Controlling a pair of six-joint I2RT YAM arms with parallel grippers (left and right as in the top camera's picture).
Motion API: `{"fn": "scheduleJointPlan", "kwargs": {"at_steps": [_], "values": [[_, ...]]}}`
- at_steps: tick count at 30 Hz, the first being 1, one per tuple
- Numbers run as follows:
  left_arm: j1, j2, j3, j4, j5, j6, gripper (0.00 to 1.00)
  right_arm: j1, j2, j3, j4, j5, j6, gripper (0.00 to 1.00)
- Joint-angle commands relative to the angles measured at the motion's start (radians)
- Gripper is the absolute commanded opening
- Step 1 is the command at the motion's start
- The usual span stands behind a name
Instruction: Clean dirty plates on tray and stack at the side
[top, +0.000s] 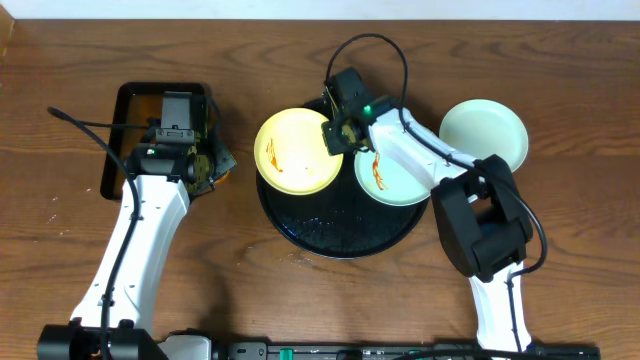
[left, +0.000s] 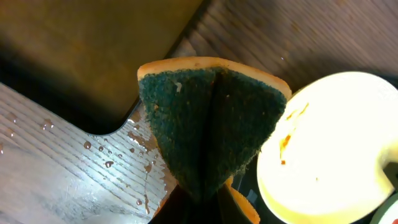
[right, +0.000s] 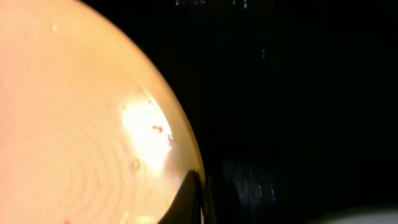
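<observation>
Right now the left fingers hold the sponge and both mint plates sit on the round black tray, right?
Only the smeared mint plate sits on the round black tray; the overhead view shows the other mint plate on the wooden tabletop. The left fingers hold the sponge.

The table (top: 60, 250) is brown wood-grain, evenly lit from above. A pale strip (top: 560, 8) borders its far edge.

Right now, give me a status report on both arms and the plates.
Left tool shut on sponge, beside small tray. Right tool shut on yellow plate rim, on black tray. Smeared mint plate close beside it.
</observation>
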Motion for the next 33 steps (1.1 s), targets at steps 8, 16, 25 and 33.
{"fn": "scheduleJointPlan", "kwargs": {"at_steps": [8,16,25,33], "values": [[0.004,-0.003,-0.006,-0.003,-0.001,-0.004,0.08,0.033,0.006,0.159,-0.402,-0.026,0.06,0.01],[0.004,-0.003,-0.006,-0.004,0.0,-0.005,0.08,0.045,0.006,0.079,-0.414,-0.026,0.068,0.01],[0.002,-0.003,-0.006,-0.003,0.094,0.013,0.08,0.045,0.006,-0.017,-0.312,-0.026,0.089,0.01],[-0.014,0.003,-0.009,-0.002,0.224,0.044,0.08,0.047,0.006,-0.035,-0.267,-0.011,0.109,0.01]]}}
